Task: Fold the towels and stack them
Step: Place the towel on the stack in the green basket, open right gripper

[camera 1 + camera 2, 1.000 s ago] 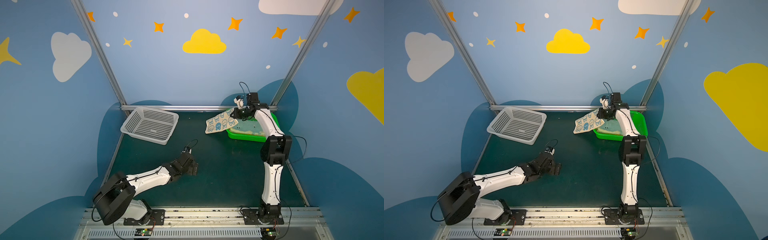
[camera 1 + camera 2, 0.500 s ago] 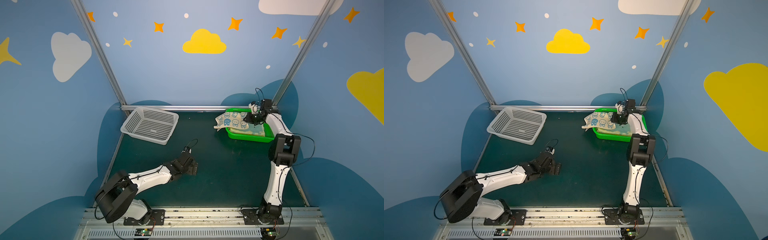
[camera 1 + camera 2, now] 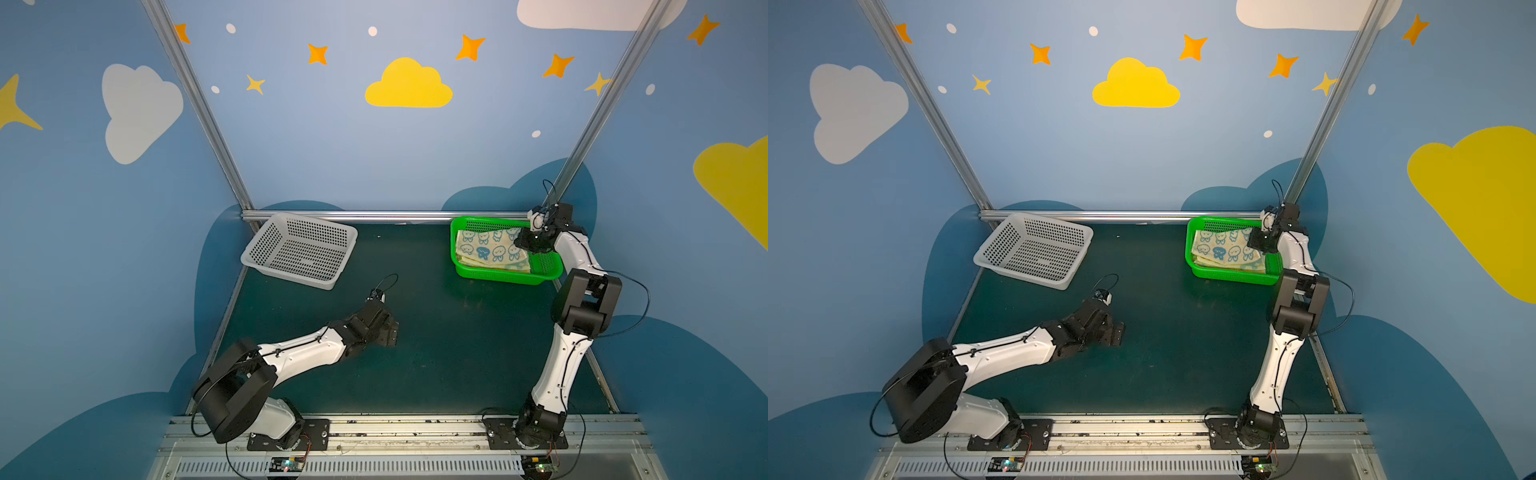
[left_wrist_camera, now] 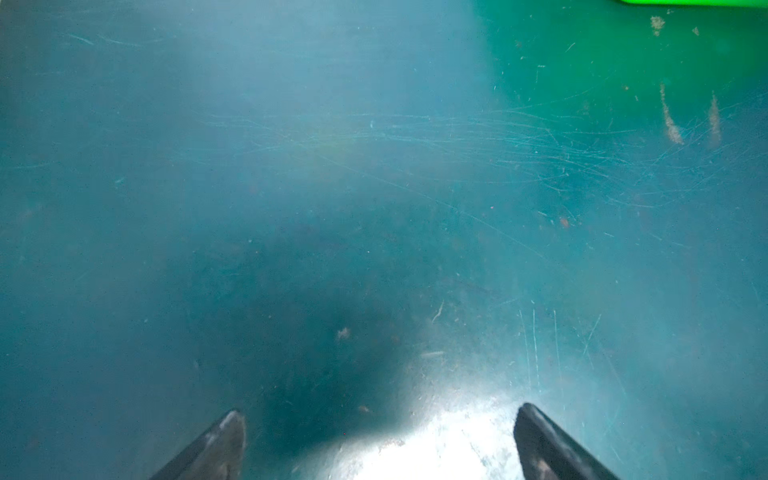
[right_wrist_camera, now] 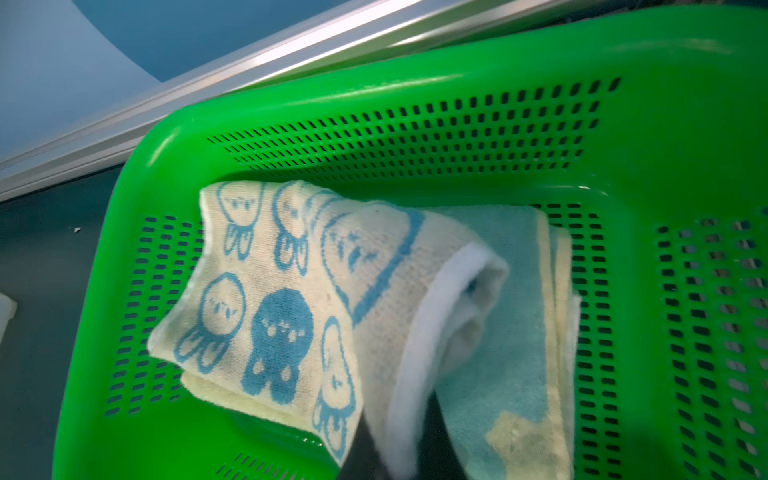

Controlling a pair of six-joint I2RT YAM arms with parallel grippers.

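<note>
Now rabbit towel (image 3: 486, 249) has moved into green basket (image 3: 498, 279) — right pincer (image 3: 523, 244) clamps it, left pincer (image 3: 390, 333) gapes.

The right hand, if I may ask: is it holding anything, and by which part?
The right hand grips the rabbit towel by its white-hemmed edge, inside the green basket.

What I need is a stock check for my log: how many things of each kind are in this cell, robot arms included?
Baskets: 2 (white basket, green basket)
Towels that show: 2 (rabbit-print towel, yellow-and-teal towel under it); any others are hidden
Robot arms: 2 (left arm, right arm)
Total: 6
</note>
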